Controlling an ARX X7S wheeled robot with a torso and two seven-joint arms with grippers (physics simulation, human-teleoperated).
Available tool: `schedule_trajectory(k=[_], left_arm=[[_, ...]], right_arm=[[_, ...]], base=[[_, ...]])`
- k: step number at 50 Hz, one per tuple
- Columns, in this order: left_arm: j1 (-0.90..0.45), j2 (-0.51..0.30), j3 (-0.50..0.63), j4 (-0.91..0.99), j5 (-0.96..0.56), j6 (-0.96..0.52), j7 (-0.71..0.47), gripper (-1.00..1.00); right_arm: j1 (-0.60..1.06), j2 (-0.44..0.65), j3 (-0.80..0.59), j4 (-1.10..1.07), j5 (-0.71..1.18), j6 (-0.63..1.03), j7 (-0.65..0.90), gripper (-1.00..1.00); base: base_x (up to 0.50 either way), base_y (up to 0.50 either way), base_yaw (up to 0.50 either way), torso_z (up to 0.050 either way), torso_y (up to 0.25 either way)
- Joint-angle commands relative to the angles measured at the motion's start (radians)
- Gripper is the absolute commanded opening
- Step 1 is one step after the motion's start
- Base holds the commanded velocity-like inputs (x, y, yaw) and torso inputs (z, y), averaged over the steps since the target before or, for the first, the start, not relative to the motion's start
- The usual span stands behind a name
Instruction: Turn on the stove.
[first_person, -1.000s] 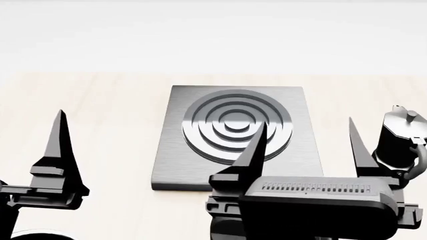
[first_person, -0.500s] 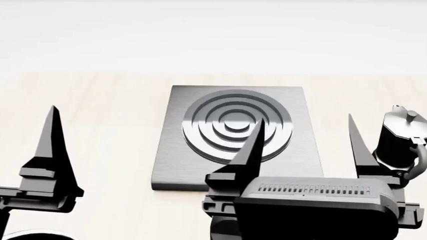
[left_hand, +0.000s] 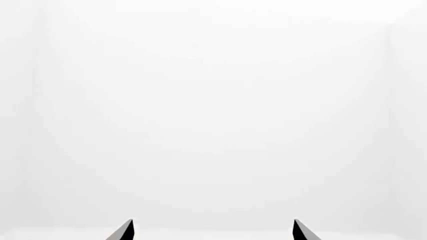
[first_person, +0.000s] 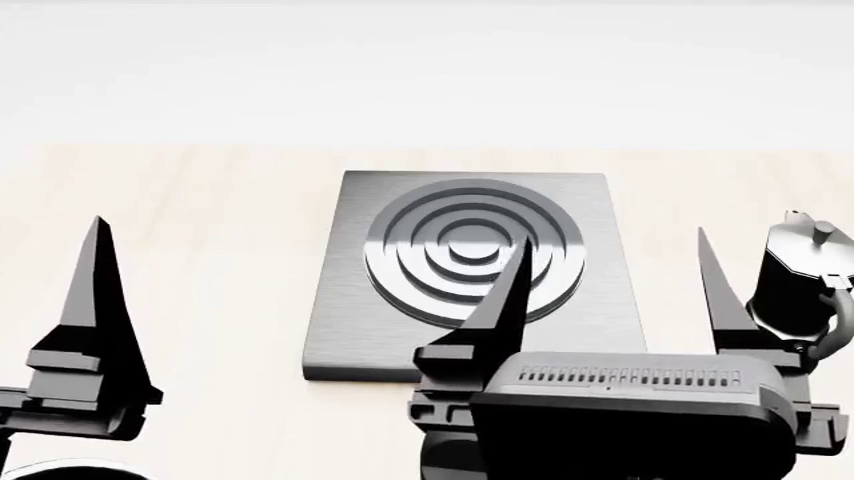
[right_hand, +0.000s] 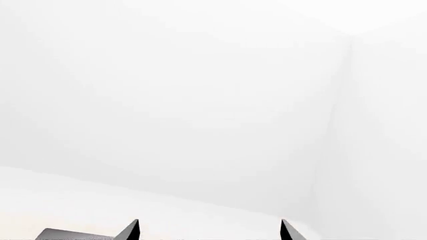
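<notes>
We see the stove (first_person: 474, 270) lying flat mid-table ahead, its knob hidden; our right gripper (first_person: 607, 290) hangs spread above its near edge, our left gripper (left_hand: 212, 231) likewise apart; reaching blind, we could nudge the moka pot (first_person: 801, 275).

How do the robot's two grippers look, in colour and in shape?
Both the left gripper and the right gripper are glossy black, with long fingers tapering to sharp points. The right one has a broad, rounded black body with a pale shine along its edge. No cables or sleeves show.
</notes>
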Motion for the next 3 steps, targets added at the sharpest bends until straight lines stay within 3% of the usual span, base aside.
schedule_trajectory(k=[1,3], left_arm=[[0.000,-0.004,0.001,0.025,-0.005,-0.004,-0.012,1.00],[0.000,-0.004,-0.003,0.026,-0.010,-0.005,-0.014,1.00]], right_arm=[[-0.004,0.014,-0.007,0.024,0.002,-0.026,0.002,1.00],[-0.001,0.016,-0.009,0.029,0.001,-0.026,0.002,1.00]], base=[[0.00,0.00,0.00,0.000,0.000],[0.00,0.00,0.00,0.000,0.000]])
